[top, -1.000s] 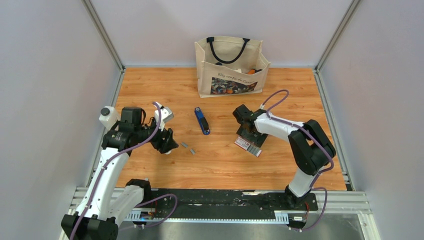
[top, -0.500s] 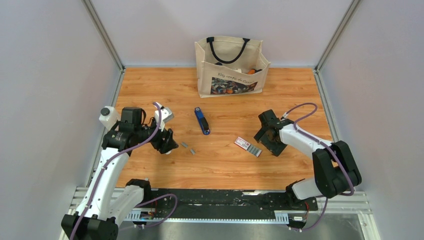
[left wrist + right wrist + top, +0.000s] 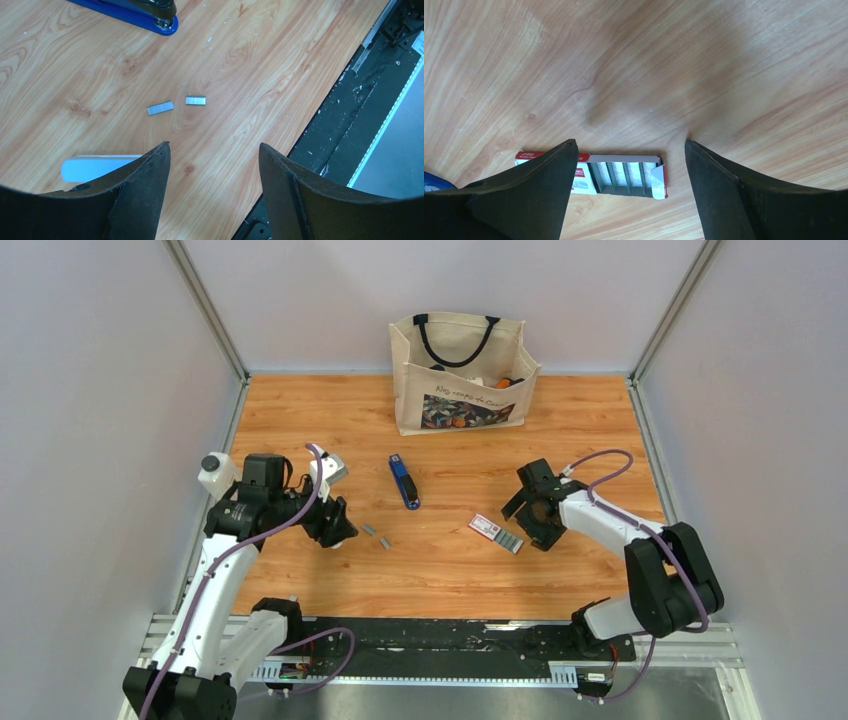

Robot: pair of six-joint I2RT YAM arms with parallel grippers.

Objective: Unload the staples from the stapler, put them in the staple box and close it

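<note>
Left tool [image 3: 212,150] and right tool [image 3: 629,145] both spread, empty — staples [image 3: 160,107] already out near stapler [image 3: 404,483]; right tool still working low beside the staple box.

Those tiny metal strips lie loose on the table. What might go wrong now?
The two loose staples are tiny and flat on the table, so the open left gripper might scatter them. The staple box lies close by the open right gripper; a low sweep may knock it.

The table [image 3: 250,60] was smooth grained wood, the stapler [image 3: 150,24] glossy plastic, the staples [image 3: 160,107] dull metal, the bag [image 3: 460,370] matt cloth.
</note>
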